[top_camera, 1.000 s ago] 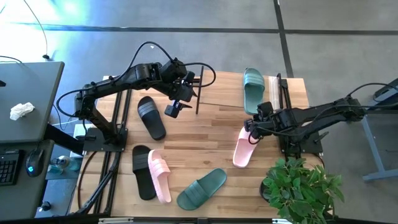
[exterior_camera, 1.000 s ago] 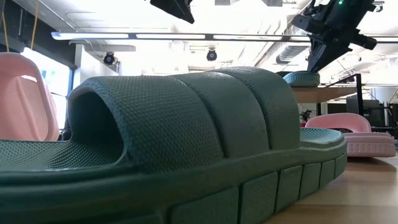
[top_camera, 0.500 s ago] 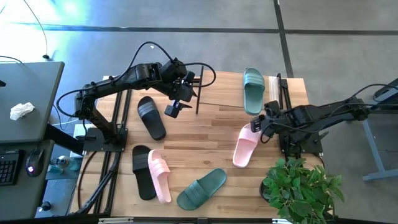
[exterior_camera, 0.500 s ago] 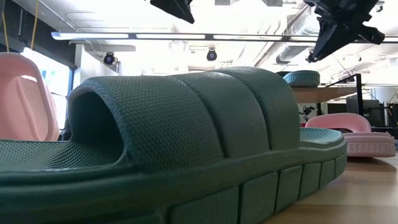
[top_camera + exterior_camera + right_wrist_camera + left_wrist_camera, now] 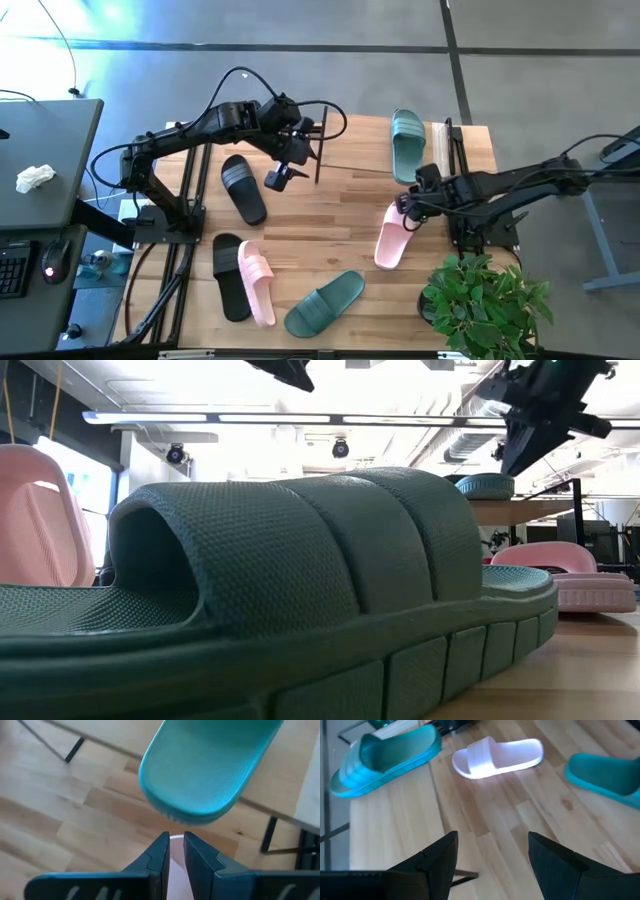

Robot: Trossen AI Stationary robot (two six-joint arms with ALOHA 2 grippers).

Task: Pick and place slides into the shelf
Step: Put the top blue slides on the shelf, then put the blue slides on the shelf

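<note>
A sage-green slide point(image 5: 407, 145) lies on the shelf's wooden top board point(image 5: 360, 140), with one end sticking out over the board's edge point(image 5: 200, 775). The other slides lie soles down on the table: a pink one point(image 5: 392, 237), two black ones point(image 5: 243, 188) point(image 5: 230, 275), a second pink one point(image 5: 257, 282) and a second green one point(image 5: 325, 302). My right gripper point(image 5: 405, 205) hangs in the air over the far end of the pink slide point(image 5: 176, 838), its fingers together but for a thin slit. My left gripper point(image 5: 280, 175) is open, raised above the table near the shelf's left post.
The shelf's thin black left post stands between the two grippers. A potted plant point(image 5: 485, 300) sits at the table's near right corner. In the low view the near green slide point(image 5: 300, 590) fills the foreground. Bare wood shows in the table's middle point(image 5: 320, 220).
My right gripper swung a little toward the table's right edge, then came back toward the left over the pink slide's far end. No slide has moved.
</note>
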